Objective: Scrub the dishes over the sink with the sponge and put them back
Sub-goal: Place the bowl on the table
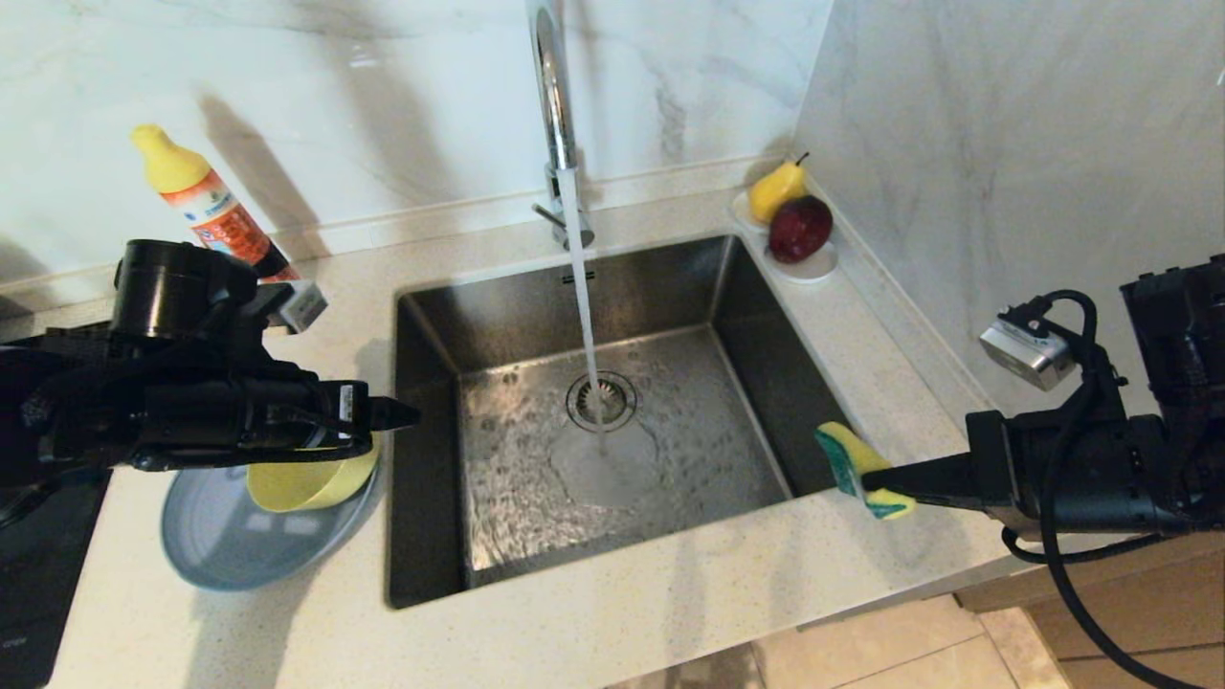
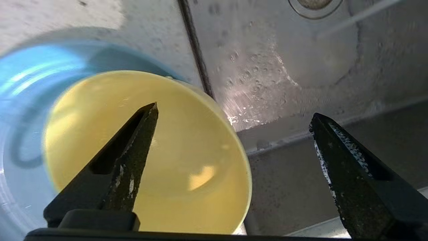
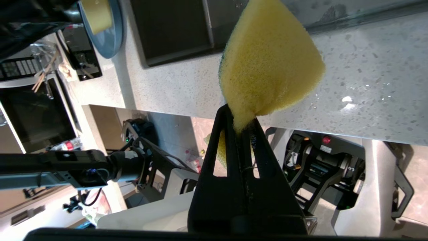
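The yellow-green bowl sits on the grey-blue plate on the counter left of the sink. My left gripper hovers just above the bowl, pointing toward the sink. In the left wrist view it stands wide open and empty, one finger over the bowl, the other over the sink wall, with the plate beneath. My right gripper is shut on the yellow and green sponge at the sink's right rim. The right wrist view shows the sponge pinched at one corner by that gripper.
Water runs from the chrome tap onto the drain. A detergent bottle leans at the back left. A white dish with a pear and a red fruit sits at the back right corner. A dark hob lies at far left.
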Controlling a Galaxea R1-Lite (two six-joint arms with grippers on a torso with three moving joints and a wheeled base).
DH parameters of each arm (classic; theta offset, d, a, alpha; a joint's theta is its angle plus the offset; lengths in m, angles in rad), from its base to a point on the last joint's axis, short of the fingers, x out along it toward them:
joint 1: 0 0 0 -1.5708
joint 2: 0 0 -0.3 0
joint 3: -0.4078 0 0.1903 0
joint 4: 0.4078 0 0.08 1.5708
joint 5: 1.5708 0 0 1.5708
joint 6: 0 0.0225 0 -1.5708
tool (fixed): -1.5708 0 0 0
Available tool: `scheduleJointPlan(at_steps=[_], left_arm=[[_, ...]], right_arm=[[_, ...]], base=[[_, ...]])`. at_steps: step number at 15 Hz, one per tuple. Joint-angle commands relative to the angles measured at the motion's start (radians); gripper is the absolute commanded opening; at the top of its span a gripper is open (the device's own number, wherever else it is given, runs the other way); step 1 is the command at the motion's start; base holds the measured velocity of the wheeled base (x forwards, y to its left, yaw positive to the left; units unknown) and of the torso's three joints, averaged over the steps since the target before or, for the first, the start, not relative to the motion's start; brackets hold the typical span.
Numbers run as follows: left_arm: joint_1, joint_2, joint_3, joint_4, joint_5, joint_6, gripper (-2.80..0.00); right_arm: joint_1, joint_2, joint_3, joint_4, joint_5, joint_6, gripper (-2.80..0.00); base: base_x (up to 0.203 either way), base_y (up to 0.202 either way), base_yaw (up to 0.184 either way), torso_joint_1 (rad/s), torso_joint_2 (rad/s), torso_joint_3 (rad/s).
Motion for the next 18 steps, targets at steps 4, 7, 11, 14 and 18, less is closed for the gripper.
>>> scheduleJointPlan(at_steps=[4,7,11,14,18], left_arm=[[-0.002,0.035,0.038,-0.062,0.001,0.000,0.00],[-0.002,0.054,0.048,-0.080,0.003,-0.002,0.00],[-0.002,0.068,0.058,-0.118,0.041,-0.003,-2.80],[-0.002,0.068,0.074,-0.144,0.045,-0.003,-2.80],[-0.001,0.054,0.071,-0.144,0.045,-0.003,-2.80]], right_arm=[[-0.009,0.007,0.000,0.001,0.005,0.003,-2.80],[-0.017,0.009,0.000,0.001,0.006,0.003,-2.80],[-0.020,0.010,0.001,0.001,0.006,-0.009,-2.80],[-0.020,0.012,0.000,0.001,0.006,-0.009,-2.80],[-0.020,0.013,0.000,0.002,0.006,-0.009,-2.80]], base=[[0.000,0.000,0.000,0.000,0.00,0.000],[0.000,0.000,0.000,0.000,0.00,0.000],[0.000,0.000,0.000,0.000,0.00,0.000],[0.000,0.000,0.000,0.000,0.00,0.000],[0.000,0.000,0.000,0.000,0.00,0.000]])
